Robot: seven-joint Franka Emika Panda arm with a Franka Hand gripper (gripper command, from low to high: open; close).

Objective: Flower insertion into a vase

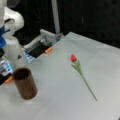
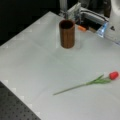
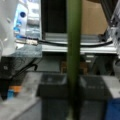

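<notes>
In both front views the vase [image 1: 25,83] [image 2: 67,33] stood upright on the counter [image 1: 57,100] [image 2: 32,62], well apart from the flower [image 1: 81,72] [image 2: 92,82] lying flat.

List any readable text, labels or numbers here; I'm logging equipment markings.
None reads.
Blue label on the robot base: too blurred.
Vase, flower: no markings.
Pincer, flanking a green stem at the wrist view's bottom: no markings.

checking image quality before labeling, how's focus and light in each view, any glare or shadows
Both front views are soft but evenly lit, no glare; the vase casts a faint shadow, and the flower reads clearly. The wrist view is blurred, dim below; a green stem held by the pincer crosses it.
</notes>
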